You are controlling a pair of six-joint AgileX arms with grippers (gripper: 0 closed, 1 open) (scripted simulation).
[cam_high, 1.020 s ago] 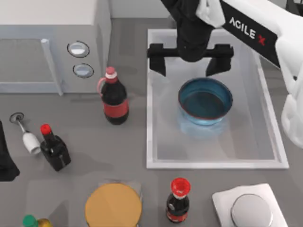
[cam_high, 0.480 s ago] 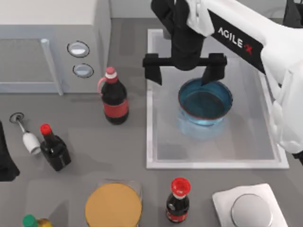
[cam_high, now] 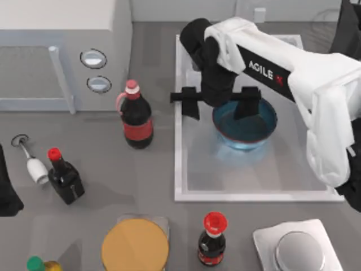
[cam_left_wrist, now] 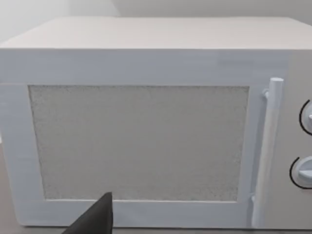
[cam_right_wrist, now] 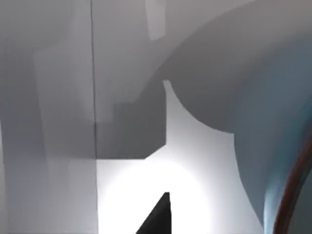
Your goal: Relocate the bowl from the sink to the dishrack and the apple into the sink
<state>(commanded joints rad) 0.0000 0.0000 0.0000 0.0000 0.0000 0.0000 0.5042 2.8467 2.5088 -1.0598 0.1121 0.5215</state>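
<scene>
In the top view the right arm is seen reaching from the right side across the sink (cam_high: 183, 169), a pale rectangular basin with a raised rim set on the grey tabletop (cam_high: 101, 169). The right tool (cam_high: 219, 106) is held low over the sink with its two black fingers spread wide. One finger (cam_high: 247, 105) is placed inside the bowl (cam_high: 248, 132), over its far part, while the other finger is placed outside the bowl, near the sink's left wall, so the bowl's left rim is straddled. Whether the rim is touched cannot be told. The blue bowl is seen resting in the far half of the sink. In the right wrist view the bowl's blue wall (cam_right_wrist: 278, 146) and reddish rim are seen close by, above the pale sink floor. The left arm is parked at the tabletop's left edge, facing the white microwave (cam_left_wrist: 141, 131); whether the left tool is spread or pressed together cannot be told.
</scene>
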